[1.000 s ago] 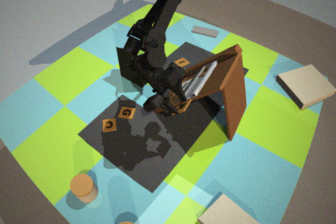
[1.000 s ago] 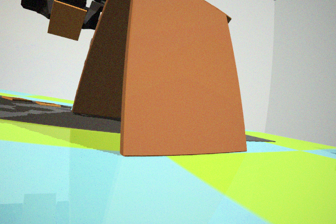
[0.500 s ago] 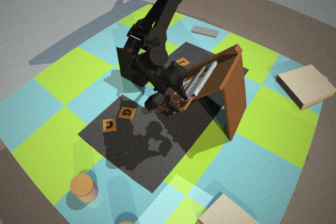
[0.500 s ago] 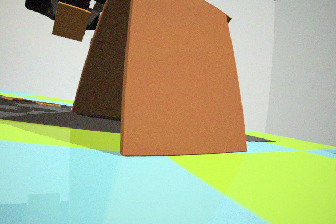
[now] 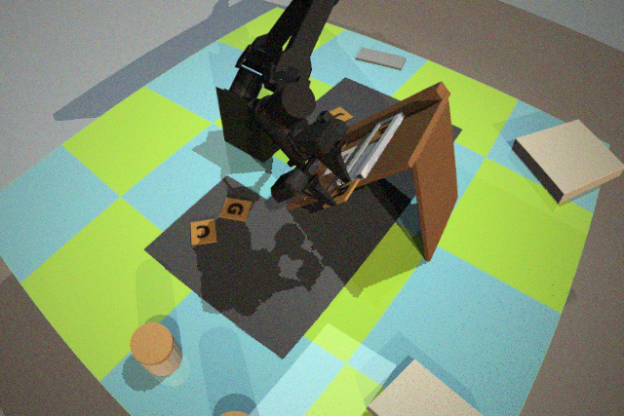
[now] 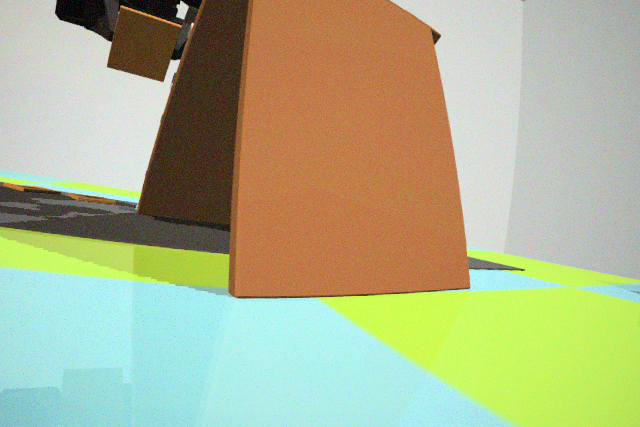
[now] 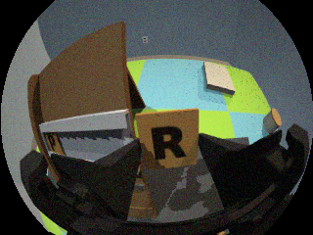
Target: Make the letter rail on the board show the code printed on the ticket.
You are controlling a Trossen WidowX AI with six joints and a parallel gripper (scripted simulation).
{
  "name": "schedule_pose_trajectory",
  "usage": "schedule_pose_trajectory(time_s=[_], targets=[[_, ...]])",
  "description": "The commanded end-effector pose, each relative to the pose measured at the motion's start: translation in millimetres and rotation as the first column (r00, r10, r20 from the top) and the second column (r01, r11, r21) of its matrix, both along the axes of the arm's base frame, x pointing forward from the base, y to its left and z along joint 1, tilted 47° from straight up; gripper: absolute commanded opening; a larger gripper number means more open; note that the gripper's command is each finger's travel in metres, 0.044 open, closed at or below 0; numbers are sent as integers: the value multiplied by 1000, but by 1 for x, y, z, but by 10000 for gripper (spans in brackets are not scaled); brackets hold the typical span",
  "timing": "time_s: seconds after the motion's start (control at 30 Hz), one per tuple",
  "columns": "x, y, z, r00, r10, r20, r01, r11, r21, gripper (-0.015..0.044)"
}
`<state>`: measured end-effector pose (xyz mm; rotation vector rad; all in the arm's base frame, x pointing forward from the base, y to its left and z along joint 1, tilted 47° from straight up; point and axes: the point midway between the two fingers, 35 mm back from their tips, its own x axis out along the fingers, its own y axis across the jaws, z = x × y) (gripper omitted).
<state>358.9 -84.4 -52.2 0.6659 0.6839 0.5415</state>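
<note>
My gripper (image 5: pixel 340 192) (image 6: pixel 144 43) (image 7: pixel 169 141) is shut on the R tile (image 6: pixel 140 50) (image 7: pixel 167 142), gripping its side edges, with the letter facing the wrist camera. The tile is held in the air just beside the near end of the silver rail (image 5: pixel 381 147) (image 7: pixel 93 121); whether it touches is unclear. The rail lies on the sloped brown board (image 5: pixel 403 155) (image 7: pixel 88 83). A P tile (image 7: pixel 53 143) sits in the rail's far part. The G tile (image 5: pixel 235 208) and C tile (image 5: pixel 203 231) lie flat. Another tile (image 5: pixel 340 113) is partly hidden by the arm. No ticket print is readable.
A dark mat (image 5: pixel 274 333) lies under the tiles. A beige block (image 5: pixel 569 160) stands to the right, another (image 5: pixel 423 394) at the bottom. A round orange-topped cylinder (image 5: pixel 152 343) stands lower left, with a second cut off below. A thin grey plate (image 5: pixel 380 58) lies behind the board.
</note>
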Motion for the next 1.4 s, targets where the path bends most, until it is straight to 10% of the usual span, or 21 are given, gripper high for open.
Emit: schedule_pose_trajectory(time_s=[0.0,1.37], targets=[[-2,3,0,1000,-3,-9,3,1000,2,0],[-7,16,15,1000,-3,-9,3,1000,3,0]])
